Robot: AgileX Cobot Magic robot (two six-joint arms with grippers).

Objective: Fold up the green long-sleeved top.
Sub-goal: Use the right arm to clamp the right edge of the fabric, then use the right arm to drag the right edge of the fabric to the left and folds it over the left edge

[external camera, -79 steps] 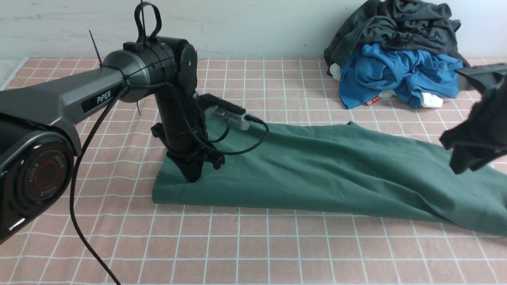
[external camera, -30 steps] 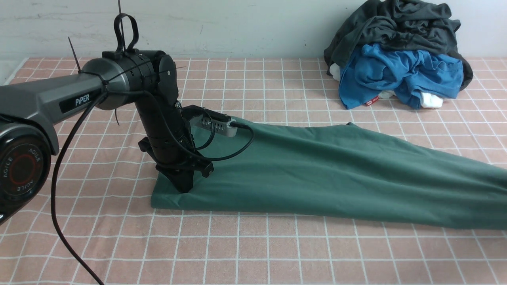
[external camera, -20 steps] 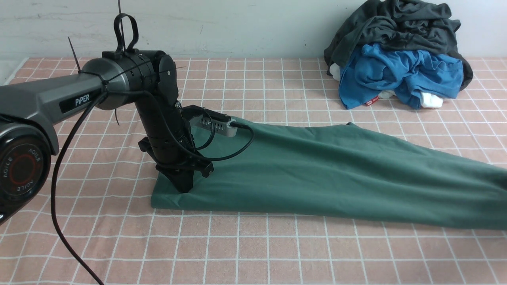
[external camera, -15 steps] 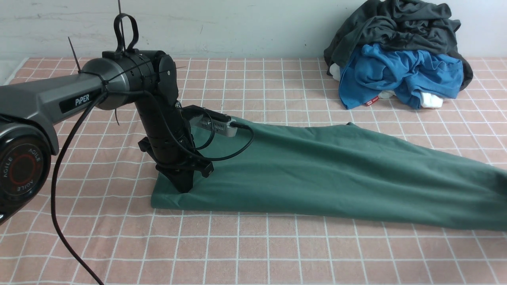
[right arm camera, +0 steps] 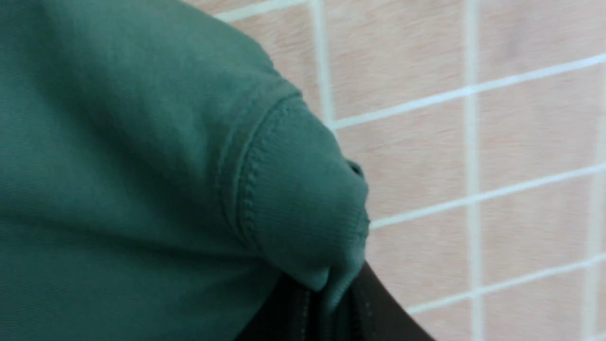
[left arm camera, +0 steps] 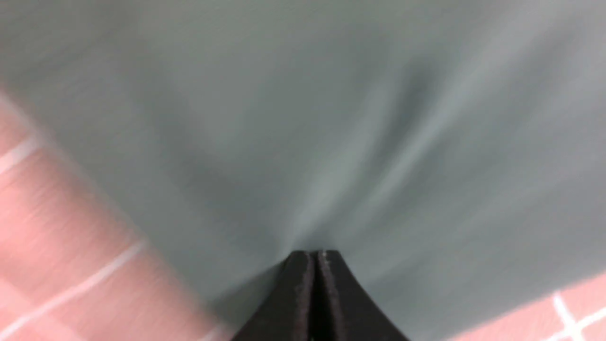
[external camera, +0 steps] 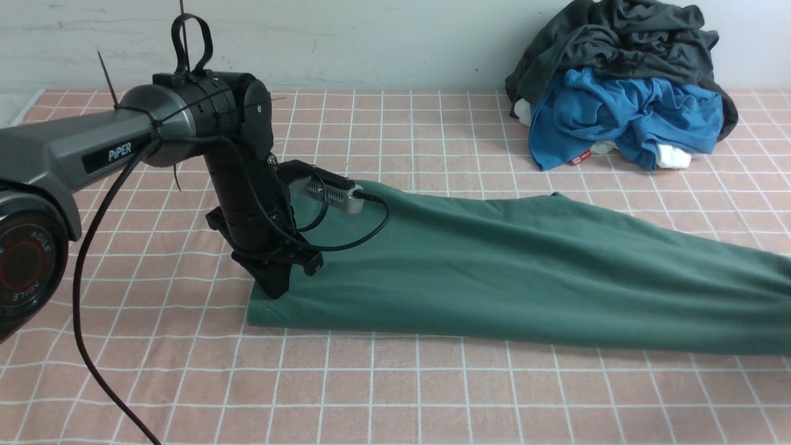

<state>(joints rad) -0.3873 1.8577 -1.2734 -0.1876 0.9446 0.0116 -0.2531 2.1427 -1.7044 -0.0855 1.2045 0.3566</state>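
The dark grey left arm (external camera: 62,148) bears white "PiPER" lettering, a black cable (external camera: 75,296) and a matte black claw (external camera: 275,289).

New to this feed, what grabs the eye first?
The green long-sleeved top lies stretched in a long band across the pink checked table, with the left gripper resting on its left end. In the right wrist view the right gripper is shut on the ribbed cuff. Far right by the wall sits a heap: a dark grey garment over a bright blue garment.
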